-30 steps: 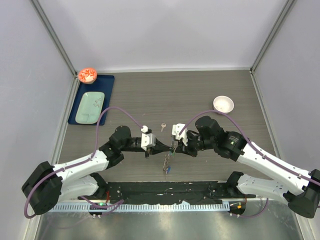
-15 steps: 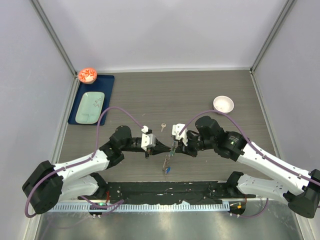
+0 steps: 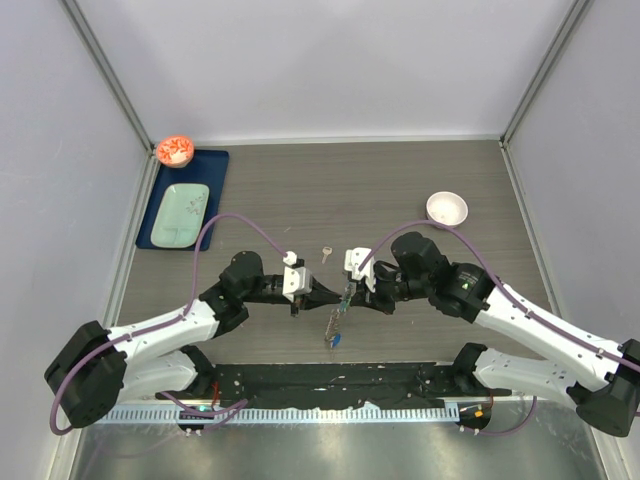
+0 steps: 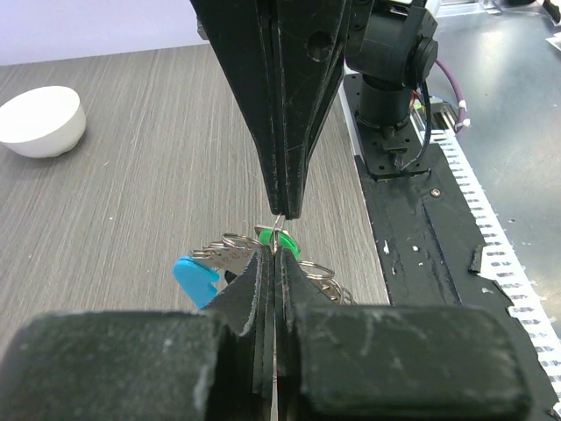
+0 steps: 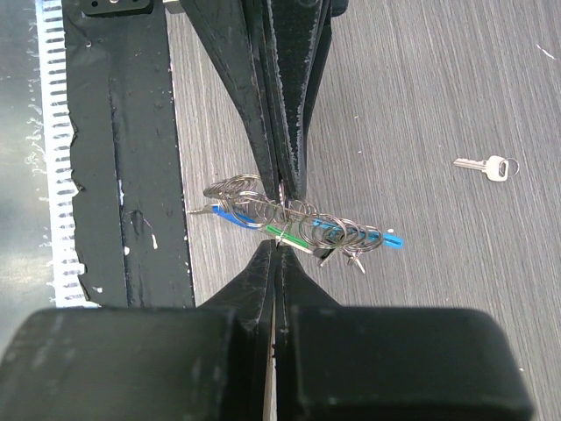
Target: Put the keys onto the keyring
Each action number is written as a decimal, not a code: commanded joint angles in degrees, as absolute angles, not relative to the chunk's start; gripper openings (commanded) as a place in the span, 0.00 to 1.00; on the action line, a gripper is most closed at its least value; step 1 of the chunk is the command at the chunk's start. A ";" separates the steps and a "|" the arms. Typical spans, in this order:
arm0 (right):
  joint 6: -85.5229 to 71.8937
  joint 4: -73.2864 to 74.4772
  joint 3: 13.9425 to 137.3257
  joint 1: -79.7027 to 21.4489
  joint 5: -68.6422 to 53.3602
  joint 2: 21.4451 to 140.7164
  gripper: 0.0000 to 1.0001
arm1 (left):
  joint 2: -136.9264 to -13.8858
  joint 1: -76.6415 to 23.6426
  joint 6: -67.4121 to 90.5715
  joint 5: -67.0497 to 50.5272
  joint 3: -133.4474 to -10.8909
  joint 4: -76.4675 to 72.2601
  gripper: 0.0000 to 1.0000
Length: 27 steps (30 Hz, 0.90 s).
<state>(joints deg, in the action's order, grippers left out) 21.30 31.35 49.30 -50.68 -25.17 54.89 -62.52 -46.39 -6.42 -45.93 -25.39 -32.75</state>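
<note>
Clamps light, limp keyring [image 5: 324, 230] between closed left gripper [image 4: 273, 263] and right gripper [image 4: 285, 197] tips; likely best taken by a stiff ring.

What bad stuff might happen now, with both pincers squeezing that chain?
The left pincer and right pincer pinch one thin loop of the keyring tip to tip; a small slip might drop it. The green key sits right at that pinch and might get knocked loose. The silver key lies apart on the table, so one pincer would probably have to let go to fetch it.
</note>
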 commanded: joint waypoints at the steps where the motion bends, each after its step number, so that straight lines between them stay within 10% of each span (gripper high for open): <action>1: 21.88 30.32 51.77 -50.98 -25.14 53.35 0.01 | -61.96 -46.32 -6.06 -44.91 -27.25 -35.95 0.00; 27: 21.88 30.06 51.77 -50.98 -24.87 53.09 0.01 | -62.23 -46.32 -5.19 -45.09 -27.16 -37.09 0.00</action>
<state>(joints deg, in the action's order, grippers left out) 21.30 31.40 49.30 -50.68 -25.15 54.22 -62.52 -46.39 -5.08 -44.34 -25.39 -33.52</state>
